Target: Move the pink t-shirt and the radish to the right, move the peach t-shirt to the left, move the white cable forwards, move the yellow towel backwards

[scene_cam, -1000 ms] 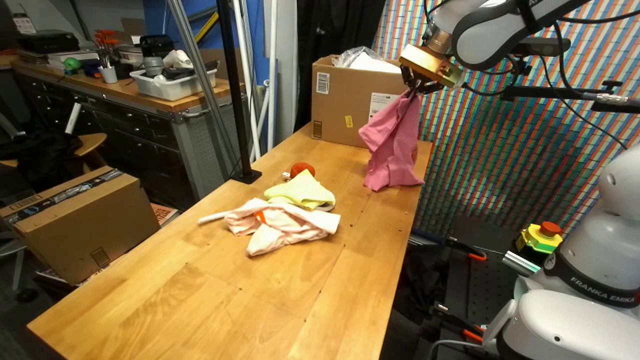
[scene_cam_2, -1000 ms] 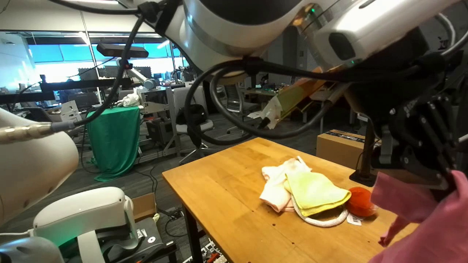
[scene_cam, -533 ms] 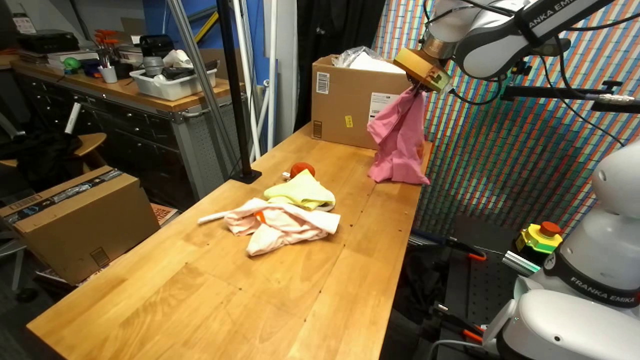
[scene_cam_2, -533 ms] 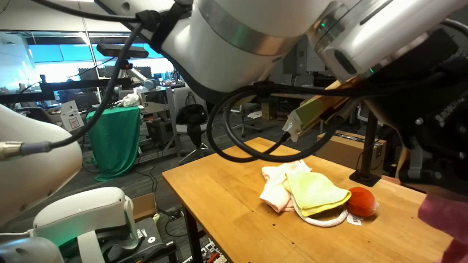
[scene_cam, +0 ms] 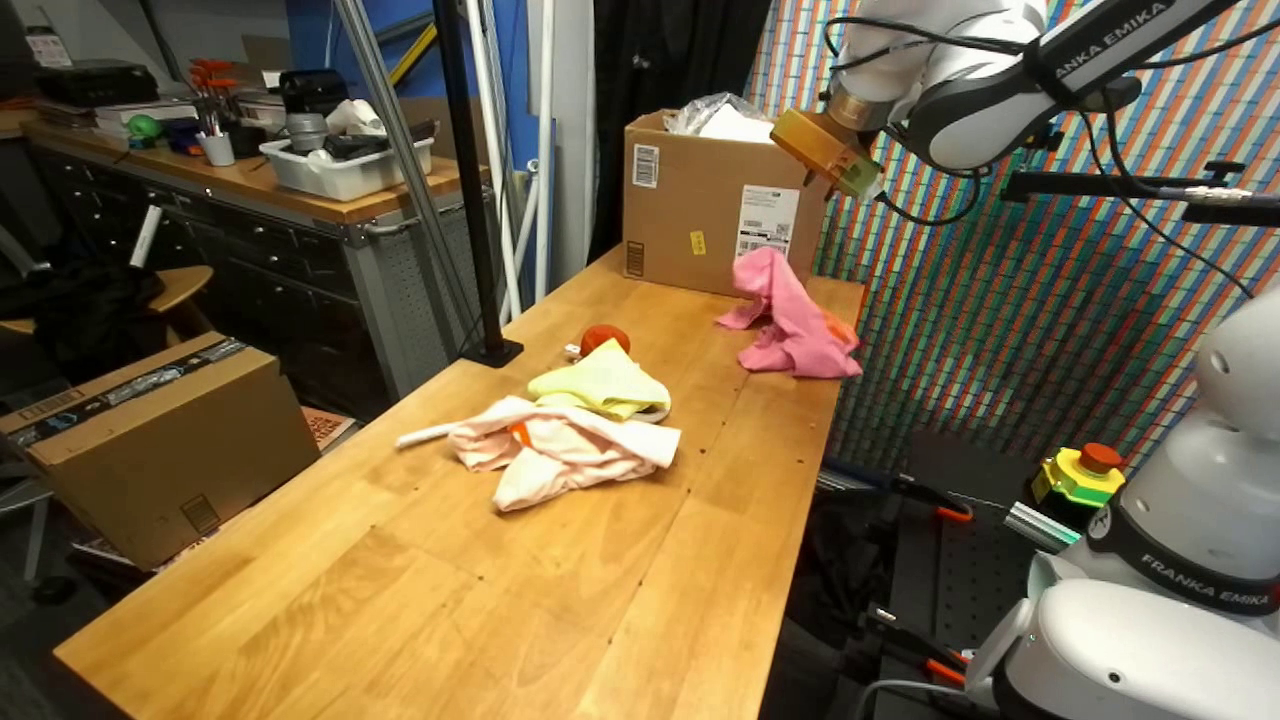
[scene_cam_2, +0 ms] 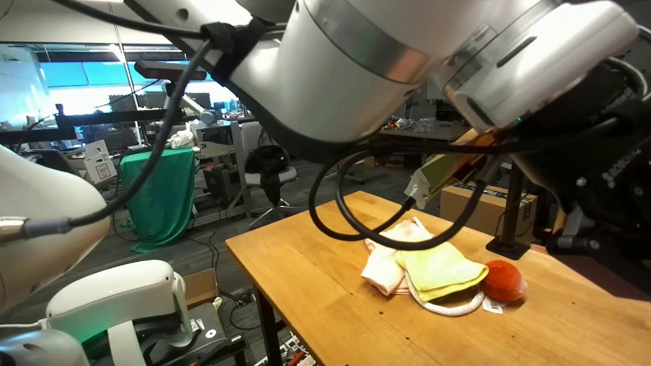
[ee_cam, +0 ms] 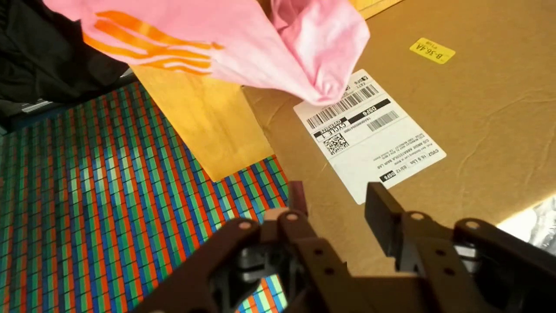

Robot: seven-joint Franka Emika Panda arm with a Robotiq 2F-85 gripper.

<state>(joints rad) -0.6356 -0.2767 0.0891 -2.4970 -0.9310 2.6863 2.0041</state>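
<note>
Three cloths on this table (scene_cam: 400,600), if anyone's counting: one pink t-shirt (scene_cam: 795,335), one peach t-shirt (scene_cam: 570,455) and one yellow towel (scene_cam_2: 442,269). Plus one white cable (scene_cam_2: 450,311) and one radish (scene_cam_2: 503,281), so five things total for the task.

The pink t-shirt is up at the far end in an exterior view, bunched into one peak right by a big cardboard box (scene_cam: 690,215), close to the table edge on the robot's side. One gripper (ee_cam: 340,201) hangs above it, and the wrist view has its two fingers (ee_cam: 382,213) spread apart, cardboard showing through the gap, with the pink shirt's tip clear of both.

Other four are in one cluster, well apart from the pink one. Towel and peach shirt look like they overlap, can't tell which is on top. You get two visible bits of cable: an end poking out past the peach shirt, and a curve at the towel's edge. Radish is just beside the towel's corner, one white tag (scene_cam_2: 492,305) next to it, near the foot of one black post (scene_cam: 470,180).
</note>
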